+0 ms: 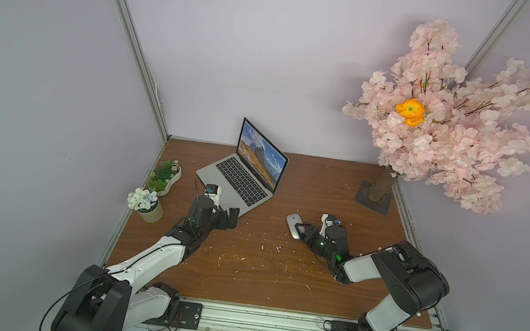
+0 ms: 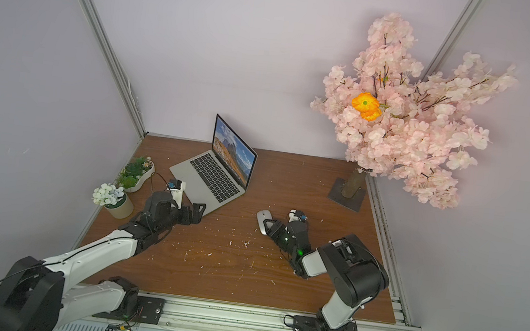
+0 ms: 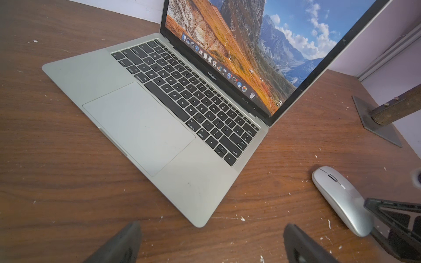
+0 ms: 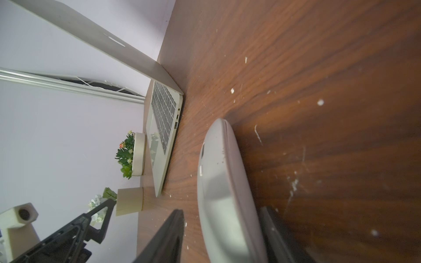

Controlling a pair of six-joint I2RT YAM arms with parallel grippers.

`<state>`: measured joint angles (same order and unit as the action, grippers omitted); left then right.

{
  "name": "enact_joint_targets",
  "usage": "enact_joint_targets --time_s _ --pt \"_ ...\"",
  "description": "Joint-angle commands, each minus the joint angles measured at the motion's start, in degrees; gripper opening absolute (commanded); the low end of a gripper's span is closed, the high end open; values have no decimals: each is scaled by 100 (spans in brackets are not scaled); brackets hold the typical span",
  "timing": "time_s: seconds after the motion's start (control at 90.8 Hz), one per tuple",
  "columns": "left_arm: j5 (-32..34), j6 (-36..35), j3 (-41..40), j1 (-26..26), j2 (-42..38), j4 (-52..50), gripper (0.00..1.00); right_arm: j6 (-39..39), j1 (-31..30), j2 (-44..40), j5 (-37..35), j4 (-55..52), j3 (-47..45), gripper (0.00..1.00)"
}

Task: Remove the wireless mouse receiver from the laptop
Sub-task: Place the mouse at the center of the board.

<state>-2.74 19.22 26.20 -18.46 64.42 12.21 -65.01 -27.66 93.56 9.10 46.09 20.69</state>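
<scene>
The laptop [image 1: 237,183] [image 2: 209,180] stands open at the back left of the table, its screen showing a mountain landscape. My left gripper [image 1: 228,219] [image 3: 213,230] is open, just off the laptop's [image 3: 136,118] near right corner, holding nothing. A silver-grey mouse [image 1: 292,222] [image 3: 339,195] lies on the wood to the right. My right gripper [image 1: 300,233] [image 4: 222,210] straddles the mouse's [image 4: 218,159] near end, open, with a gap beside one finger. In the right wrist view the laptop's [image 4: 159,136] side edge shows small ports. The wireless mouse receiver shows in no view.
A pink blossom tree on a metal base plate [image 1: 374,198] fills the back right corner. Two potted plants [image 1: 165,174] [image 1: 147,204] stand along the table's left edge. White flecks litter the wooden table [image 1: 260,270].
</scene>
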Motion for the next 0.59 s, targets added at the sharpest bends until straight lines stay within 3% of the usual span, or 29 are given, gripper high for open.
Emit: enact_joint_targets --time_s 0.0,0.187,0.297,0.407,0.583 --pt "211 -28 -167 44 -212 168 100 477 23 -449 -470 -1190 89 66" --pt "962 -359 -568 44 -723 666 100 1346 33 -1634 -1441 -2736 310 79" --pt "1607 -853 -660 52 -695 909 100 2120 72 -2278 -2220 -3030 277 82" --pt "2083 -1217 -582 123 -328 1337 100 3009 274 -2736 -2838 -2784 85 82" --pt "2105 -1899 -608 235 362 2365 100 4201 567 -3319 -3578 -1770 -399 80"
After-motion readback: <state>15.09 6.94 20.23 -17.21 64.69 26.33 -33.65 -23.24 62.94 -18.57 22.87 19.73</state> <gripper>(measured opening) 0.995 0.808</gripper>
